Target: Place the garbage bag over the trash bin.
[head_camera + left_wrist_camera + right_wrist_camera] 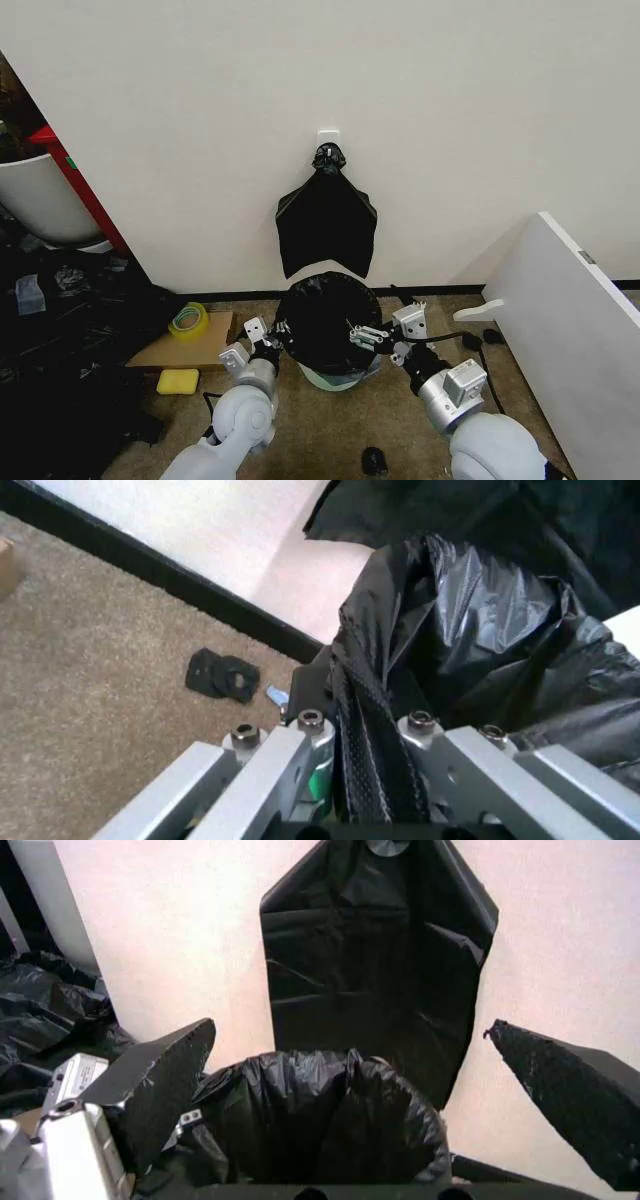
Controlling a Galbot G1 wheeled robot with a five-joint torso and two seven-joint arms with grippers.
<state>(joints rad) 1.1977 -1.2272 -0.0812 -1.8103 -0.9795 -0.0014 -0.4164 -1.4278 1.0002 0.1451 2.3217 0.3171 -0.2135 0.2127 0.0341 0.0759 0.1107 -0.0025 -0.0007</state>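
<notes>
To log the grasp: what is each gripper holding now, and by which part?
The left gripper pinches the garbage bag by its edge. The right gripper is open, holding nothing.

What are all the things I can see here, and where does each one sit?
Garbage bag: one, glossy black, draped over the bin's mouth.
Trash bin: one, pale green, by the wall.
Bunch of bags: one, black, hanging on the wall above the bin.
Tape roll: one, yellow-green, on cardboard at left.
Sponge: one, yellow, on the carpet.
Board: one, white, leaning at right.
Left gripper: shut on the bag's edge.
Right gripper: open, at the bin's right rim.
</notes>
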